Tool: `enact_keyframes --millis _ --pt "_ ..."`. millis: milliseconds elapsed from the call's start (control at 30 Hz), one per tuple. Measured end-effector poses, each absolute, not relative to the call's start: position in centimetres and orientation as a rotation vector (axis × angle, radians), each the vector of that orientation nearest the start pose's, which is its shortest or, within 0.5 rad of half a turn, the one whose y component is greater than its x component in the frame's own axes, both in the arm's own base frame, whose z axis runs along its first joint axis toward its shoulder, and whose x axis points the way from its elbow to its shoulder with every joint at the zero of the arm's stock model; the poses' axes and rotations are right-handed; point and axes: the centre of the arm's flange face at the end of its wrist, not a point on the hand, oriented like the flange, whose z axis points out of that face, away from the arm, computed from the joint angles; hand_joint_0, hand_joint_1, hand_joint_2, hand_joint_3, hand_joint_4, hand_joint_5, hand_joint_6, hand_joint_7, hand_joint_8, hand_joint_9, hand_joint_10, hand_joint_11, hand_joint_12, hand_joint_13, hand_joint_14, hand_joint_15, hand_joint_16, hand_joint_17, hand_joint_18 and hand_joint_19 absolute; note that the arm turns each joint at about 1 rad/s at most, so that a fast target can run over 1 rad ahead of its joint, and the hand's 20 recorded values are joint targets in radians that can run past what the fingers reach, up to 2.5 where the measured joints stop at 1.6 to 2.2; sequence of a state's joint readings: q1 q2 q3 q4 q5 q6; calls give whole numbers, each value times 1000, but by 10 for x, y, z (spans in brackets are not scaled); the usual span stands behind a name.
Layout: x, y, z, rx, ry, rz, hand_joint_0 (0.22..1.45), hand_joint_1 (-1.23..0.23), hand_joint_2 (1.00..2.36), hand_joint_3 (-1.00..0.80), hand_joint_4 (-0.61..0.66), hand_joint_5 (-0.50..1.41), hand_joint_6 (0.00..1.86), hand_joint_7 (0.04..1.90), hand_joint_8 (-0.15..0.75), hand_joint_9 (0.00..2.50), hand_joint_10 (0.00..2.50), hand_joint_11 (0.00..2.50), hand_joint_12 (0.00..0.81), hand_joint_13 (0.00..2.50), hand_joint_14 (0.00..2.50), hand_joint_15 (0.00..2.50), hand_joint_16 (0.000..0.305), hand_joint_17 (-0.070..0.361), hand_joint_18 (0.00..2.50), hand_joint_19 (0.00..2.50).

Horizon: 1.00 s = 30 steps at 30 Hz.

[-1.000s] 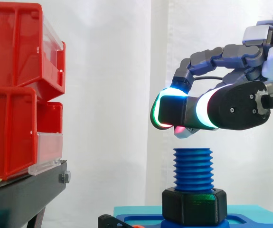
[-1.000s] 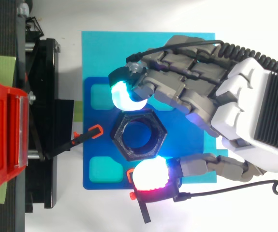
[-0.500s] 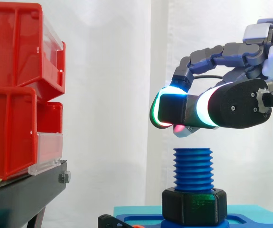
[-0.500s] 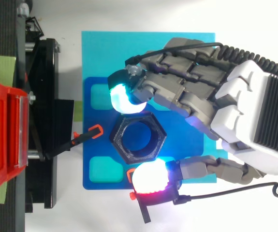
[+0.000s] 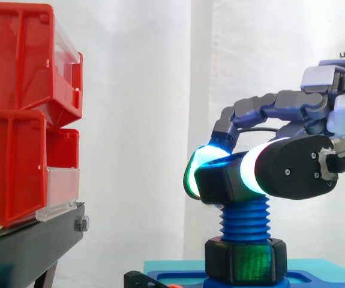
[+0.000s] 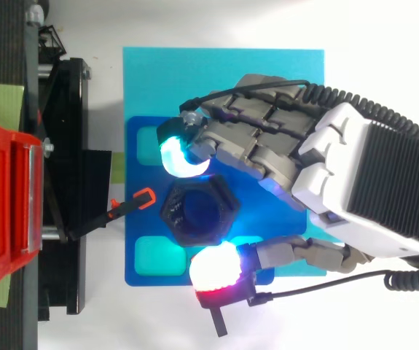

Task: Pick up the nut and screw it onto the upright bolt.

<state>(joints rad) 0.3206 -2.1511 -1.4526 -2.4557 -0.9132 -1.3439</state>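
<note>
A blue threaded bolt (image 5: 244, 219) stands upright on a dark blue plate (image 6: 132, 219). A black hex nut (image 5: 246, 261) sits round the foot of the bolt; from above, a second black nut is seen over the bolt's top (image 6: 198, 211). My hand (image 5: 298, 174) has come down level with the bolt's top. A cyan-glowing fingertip (image 6: 182, 157) stands on one side of the bolt and the red-white thumb pad (image 6: 213, 268) on the other. Both stand apart from the thread and well above the lower nut. The hand (image 6: 267, 146) holds the second nut between its fingertips.
Red bins (image 5: 16, 120) sit stacked on a black stand (image 5: 28, 246) to the left. The plate lies on a light blue mat (image 6: 216, 73). An orange-tipped black clip (image 6: 143, 195) and another (image 6: 213, 310) lie close to the nut.
The hand has dropped from above the bolt until its fingertips flank the bolt's top, and shifted slightly left. The lower nut has stayed at the bolt's foot.
</note>
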Motion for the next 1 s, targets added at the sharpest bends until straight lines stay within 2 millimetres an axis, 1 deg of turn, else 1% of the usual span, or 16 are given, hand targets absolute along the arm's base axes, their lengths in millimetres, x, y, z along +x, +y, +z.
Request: enact_keyframes --millis 533,833,1000 --pt "709 28 262 490 1322 8 557 -661 1000 -500 209 -135 500 1253 276 775 9 258 317 623 4 91 39 89 584 246" --pt "713 28 272 491 1334 5 557 -661 1000 -500 205 -135 500 1257 275 776 7 267 318 621 2 81 39 88 582 241" --pt "712 28 273 488 1357 -2 557 -661 1000 -500 197 -134 500 1254 277 775 7 259 318 619 3 87 39 88 581 242"
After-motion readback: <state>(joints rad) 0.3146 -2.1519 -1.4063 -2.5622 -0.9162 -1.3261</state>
